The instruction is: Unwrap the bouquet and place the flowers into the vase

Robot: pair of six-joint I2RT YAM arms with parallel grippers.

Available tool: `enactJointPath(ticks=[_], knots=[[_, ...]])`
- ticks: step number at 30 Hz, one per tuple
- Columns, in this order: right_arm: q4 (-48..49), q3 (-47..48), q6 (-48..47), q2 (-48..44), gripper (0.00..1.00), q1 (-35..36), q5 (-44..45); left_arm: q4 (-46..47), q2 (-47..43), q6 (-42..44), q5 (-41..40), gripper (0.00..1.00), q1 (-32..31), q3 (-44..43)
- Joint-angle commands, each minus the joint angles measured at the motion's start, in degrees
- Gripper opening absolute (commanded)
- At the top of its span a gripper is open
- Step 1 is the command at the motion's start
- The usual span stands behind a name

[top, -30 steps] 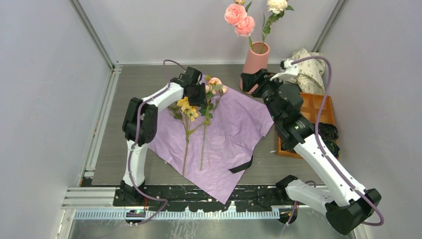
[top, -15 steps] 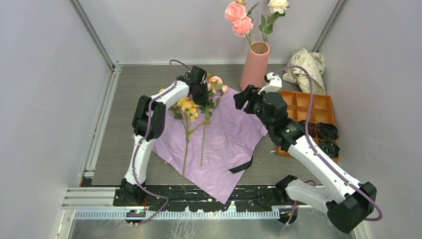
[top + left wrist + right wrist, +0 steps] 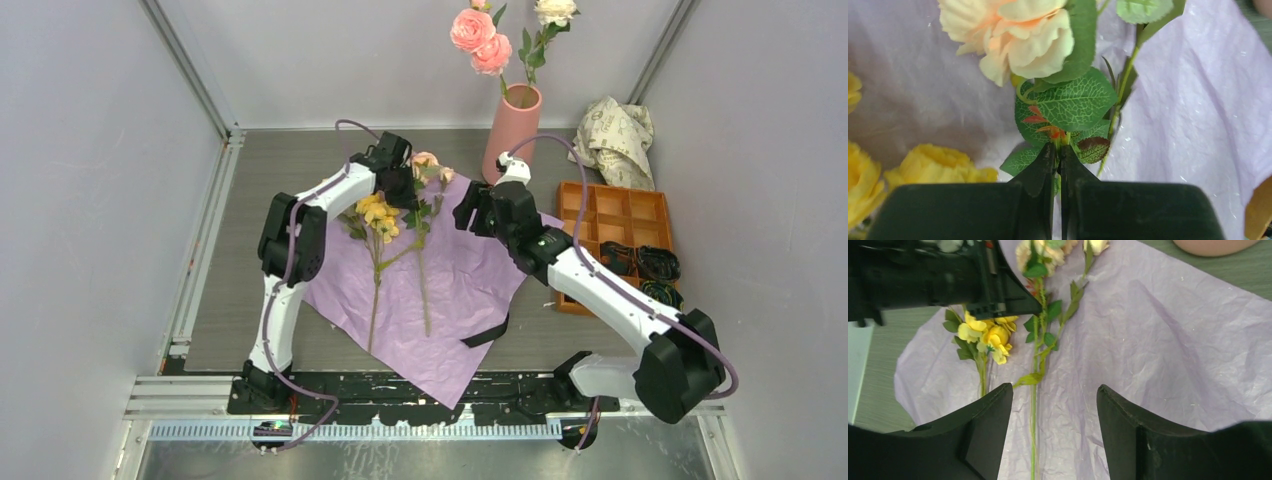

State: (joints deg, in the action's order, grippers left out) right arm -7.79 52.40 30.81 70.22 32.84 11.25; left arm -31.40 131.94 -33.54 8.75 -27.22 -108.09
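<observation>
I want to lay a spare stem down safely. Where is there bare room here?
Free: grey table between the lilac paper and the left wall; the paper's right half, between flowers and black ribbon, though the right arm hangs over it. Crowded: back right, with vase, crumpled paper and orange tray.

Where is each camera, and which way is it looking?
Top: high behind the robot, facing down on the table; left arm and right arm show.
Left wrist: facing the peach flower; left gripper shut on its stem.
Right wrist: facing down on the paper; right gripper open.
Shared: yellow flowers in both wrist views.
</observation>
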Motion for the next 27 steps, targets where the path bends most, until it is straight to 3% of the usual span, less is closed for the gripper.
enactJointPath(ticks=[1, 10, 19, 27], knots=[[3.27, 2.9, 0.03, 2.83, 0.69, 0.21, -0.1, 3.9, -10.71, 1.09, 0.82, 0.01, 0.07, 2.85], [4.19, 9.2, 0.83, 13.86, 0.68, 0.16, -6.09, 7.64, -19.26, 1.08, 1.06, 0.01, 0.08, 11.99], [5.57, 10.91, 1.54, 17.84, 0.59, 0.2, -10.4, 9.09, -22.18, 1.2, 0.89, 0.01, 0.16, 16.01], [3.04, 14.37, 2.43, 23.56, 0.57, 0.16, -13.28, 2.51, -26.19, 5.85, -7.76, 0.01, 0.93, 16.82]])
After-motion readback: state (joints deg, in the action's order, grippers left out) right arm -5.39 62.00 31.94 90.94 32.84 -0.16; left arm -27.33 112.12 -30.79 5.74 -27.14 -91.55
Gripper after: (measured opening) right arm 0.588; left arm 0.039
